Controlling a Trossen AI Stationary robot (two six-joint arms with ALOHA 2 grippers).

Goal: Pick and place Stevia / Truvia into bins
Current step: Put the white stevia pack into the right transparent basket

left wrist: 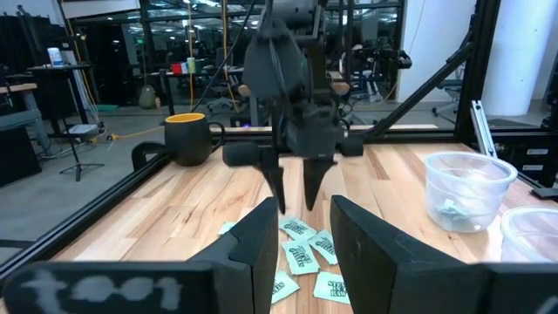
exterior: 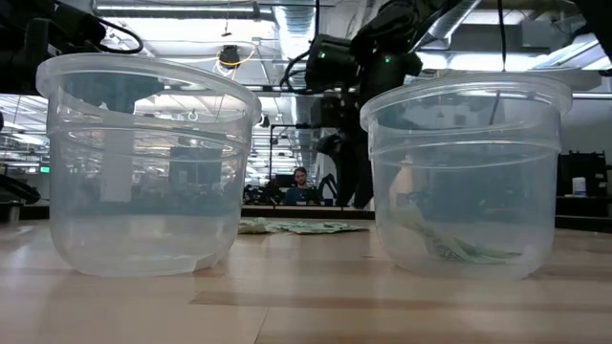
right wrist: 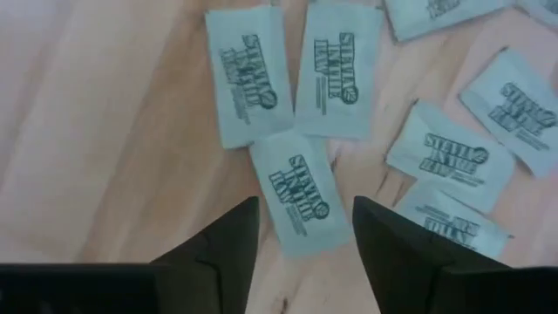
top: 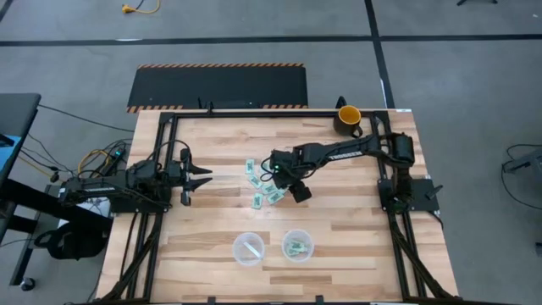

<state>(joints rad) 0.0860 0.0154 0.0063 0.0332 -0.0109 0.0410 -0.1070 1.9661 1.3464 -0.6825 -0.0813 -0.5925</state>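
- I see the Stevia packets (top: pixel 264 185) lying loose in a cluster near the middle of the wooden table (top: pixel 339 246), flat on the boards, some touching one another.
- In my right wrist view one packet (right wrist: pixel 296 194) lies directly between the two dark fingers, with others just beside it.
- My right gripper (top: pixel 275 176) hangs straight over the cluster, fingers spread apart and pointing down, grasping nothing.
- The two clear cups sit near the front edge, side by side but apart: the right cup (top: pixel 297 245) already has packets in its bottom; the left cup (top: pixel 247 249) shows a pale shape I cannot identify.
- My left gripper (top: pixel 206 177) waits at the table's left side, well apart from the packets, fingers released and empty.
- A yellow-and-black mug (top: pixel 348 117) stands at the far right corner.
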